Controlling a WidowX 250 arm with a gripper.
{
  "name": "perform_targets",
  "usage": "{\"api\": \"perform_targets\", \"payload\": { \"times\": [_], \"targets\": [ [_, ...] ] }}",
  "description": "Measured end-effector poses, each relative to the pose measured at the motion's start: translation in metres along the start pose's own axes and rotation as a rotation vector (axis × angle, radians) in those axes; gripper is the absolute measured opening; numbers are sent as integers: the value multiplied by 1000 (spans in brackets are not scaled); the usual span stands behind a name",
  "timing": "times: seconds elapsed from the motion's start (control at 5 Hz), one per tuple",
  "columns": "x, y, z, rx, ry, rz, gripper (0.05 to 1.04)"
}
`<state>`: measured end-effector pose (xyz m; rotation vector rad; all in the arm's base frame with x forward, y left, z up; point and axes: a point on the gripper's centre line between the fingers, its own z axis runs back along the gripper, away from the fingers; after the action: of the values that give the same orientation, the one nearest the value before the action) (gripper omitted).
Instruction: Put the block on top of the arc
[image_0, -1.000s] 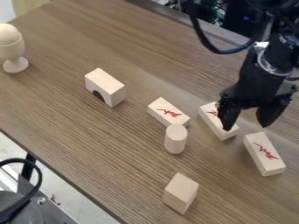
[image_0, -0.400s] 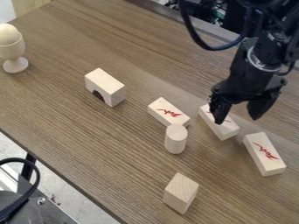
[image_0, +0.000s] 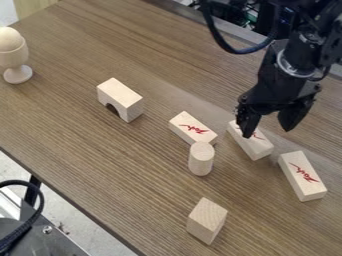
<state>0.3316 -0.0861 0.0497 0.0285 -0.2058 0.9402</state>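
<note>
My gripper (image_0: 268, 134) hangs at the right, open, its fingers spread over the upper part of a flat block (image_0: 253, 145) with a red mark. Nothing is held between them. The arc (image_0: 121, 98), a pale wooden block with a rounded cutout in its lower side, stands left of centre. Two more flat red-marked blocks lie on the table, one at the centre (image_0: 189, 126) and another at the right (image_0: 302, 176). A plain block (image_0: 206, 221) rests near the front.
An upright cylinder (image_0: 201, 159) stands right by the lower end of the centre block. A wooden cup with an egg shape (image_0: 13, 55) is at the far left of the brown table (image_0: 100, 155). The table's near edge runs diagonally at lower left.
The gripper has moved left and slightly up in the view, staying open. The blocks, the arc and the cylinder have kept their places.
</note>
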Motion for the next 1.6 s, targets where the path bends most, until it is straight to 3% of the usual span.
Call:
{"api": "perform_targets", "payload": {
  "times": [0.6,0.8,1.0,1.2,1.4,1.6],
  "targets": [
    [-5,11,-20,47,30,11,999],
    [-8,13,-26,52,34,23,946],
    [-10,16,-28,63,13,57,655],
    [-8,19,-25,66,-3,49,565],
    [4,21,3,31,-30,44,564],
    [28,36,59,-40,-112,101,564]
  ]
}}
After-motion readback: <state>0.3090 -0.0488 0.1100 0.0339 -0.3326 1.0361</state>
